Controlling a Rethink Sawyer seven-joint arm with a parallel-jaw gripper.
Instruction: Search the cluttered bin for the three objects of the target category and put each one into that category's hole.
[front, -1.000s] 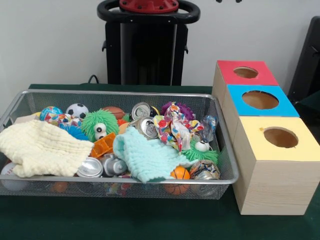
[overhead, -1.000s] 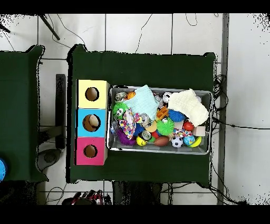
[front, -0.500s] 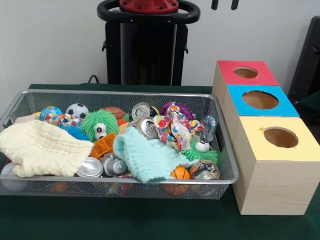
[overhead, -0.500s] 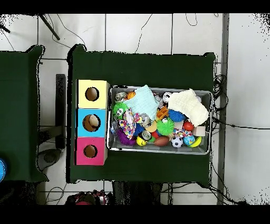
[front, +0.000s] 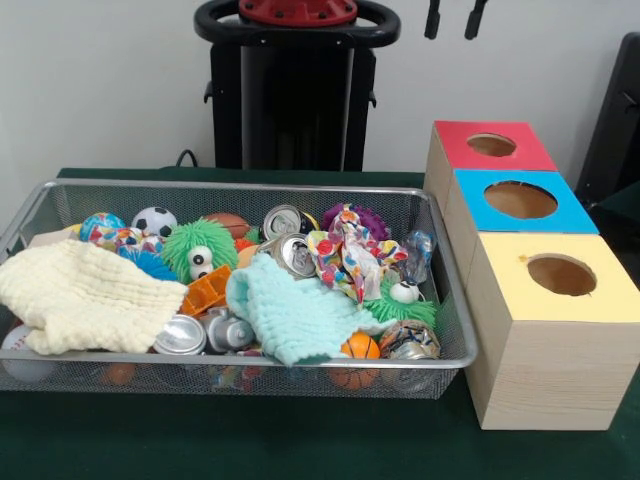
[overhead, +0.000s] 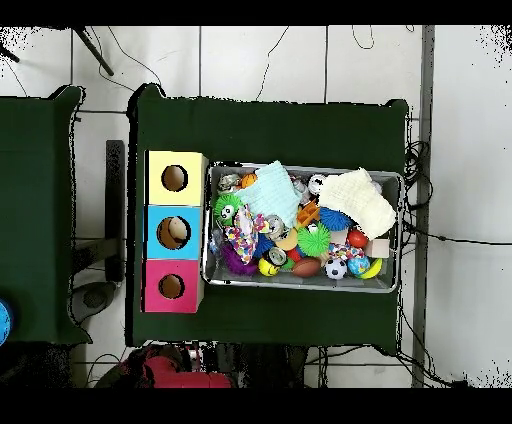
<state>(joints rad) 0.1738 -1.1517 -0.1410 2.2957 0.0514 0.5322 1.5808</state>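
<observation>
Bin (front: 440, 300) left of the three-hole boxes (front: 545, 330) is full, nothing visibly sorted yet. Claw (front: 453, 20) hangs high above the boxes, its two fingers apart, holding nothing.

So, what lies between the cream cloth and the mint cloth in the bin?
In the front view, an orange toy and silver cans lie between the cream cloth and the mint cloth.

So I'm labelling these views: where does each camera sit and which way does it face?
Front view: across the table, facing the wire bin and three boxes; gripper tips at the top edge, apart.
Overhead view: above, looking straight down; red arm at bottom edge.
Shared: bin, boxes.
</observation>
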